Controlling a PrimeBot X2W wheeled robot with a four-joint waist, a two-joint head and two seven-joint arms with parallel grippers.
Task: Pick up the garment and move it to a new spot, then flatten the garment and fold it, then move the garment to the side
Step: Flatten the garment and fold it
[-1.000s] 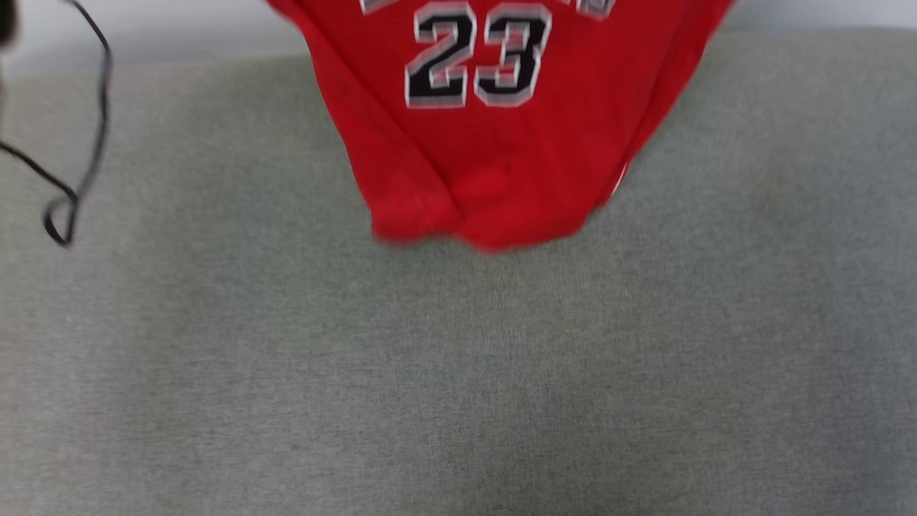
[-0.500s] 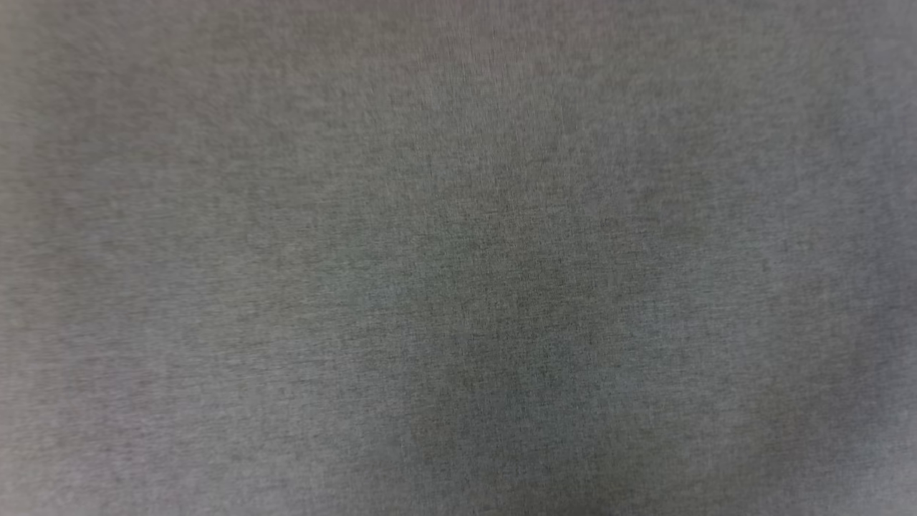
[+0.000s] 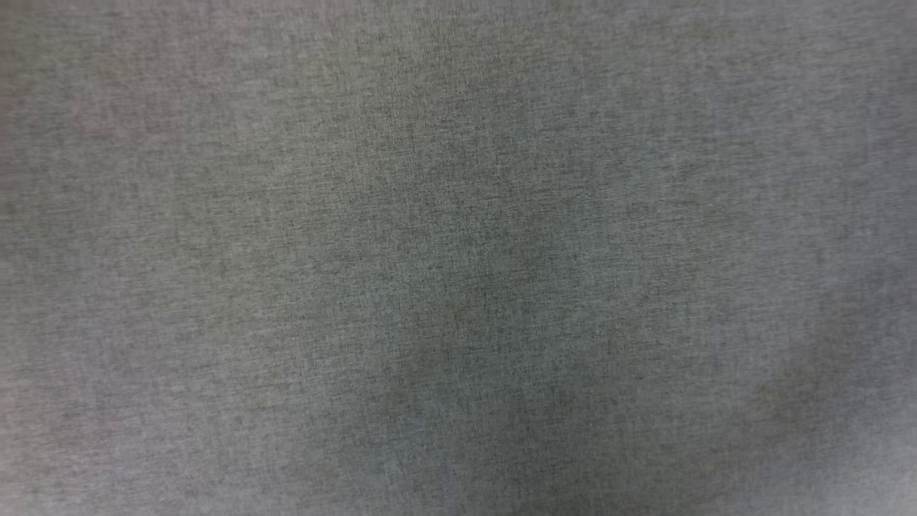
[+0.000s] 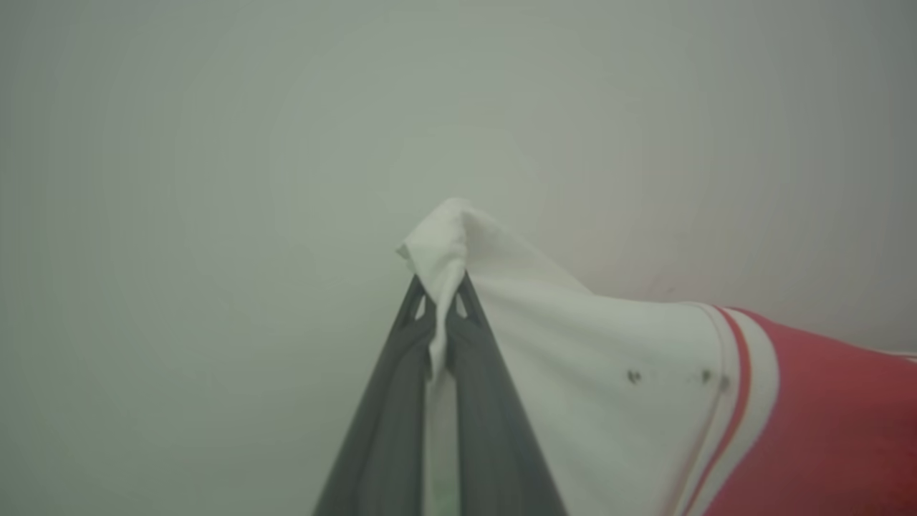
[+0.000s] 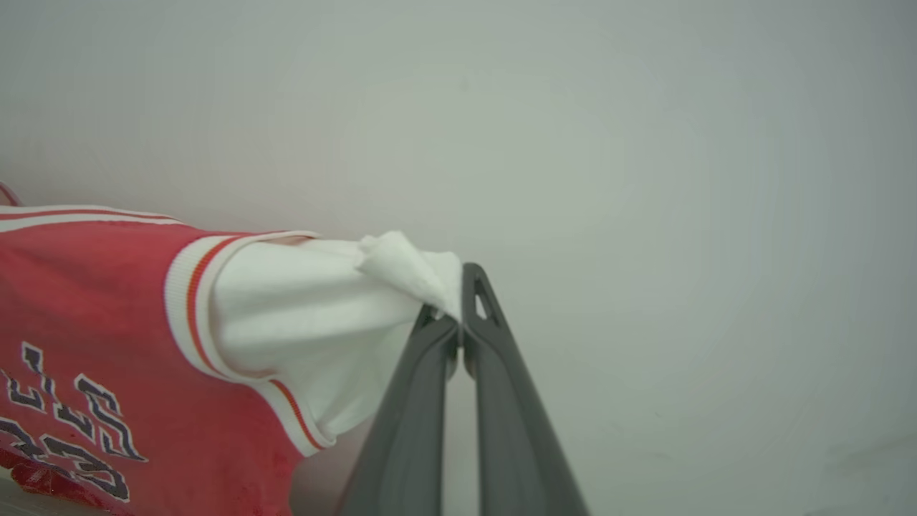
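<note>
So where are we with this one: the pickup part looks done. The garment (image 4: 824, 423) is up in the air, strung out between both arms. The left tool (image 4: 438, 301) is pinched shut on the bunched tip of one white sleeve (image 4: 573, 358), and the right tool (image 5: 458, 312) is clamped just as tight on the tip of the other sleeve (image 5: 308, 322). From each tool the cloth runs sideways into the red body, so the garment hangs spread by its sleeves with the black lettering (image 5: 79, 423) facing the right wrist camera. Behind the garment there's just a plain pale wall (image 5: 645, 143).

The head camera looks down at a grey cloth surface (image 3: 458, 258), blurry, with nothing lying on that patch. I can't tell how high the garment hangs above it, or whether the hem touches anything.

My read: we're mid-carry, somewhere in "move it to a new spot". Nothing is laid down yet, so the flattening, the fold and the final shift to the side are all left to do. Call it early days, maybe a quarter in. Holding it by both sleeve tips like this should make laying it flat pretty easy, I'd guess.
</note>
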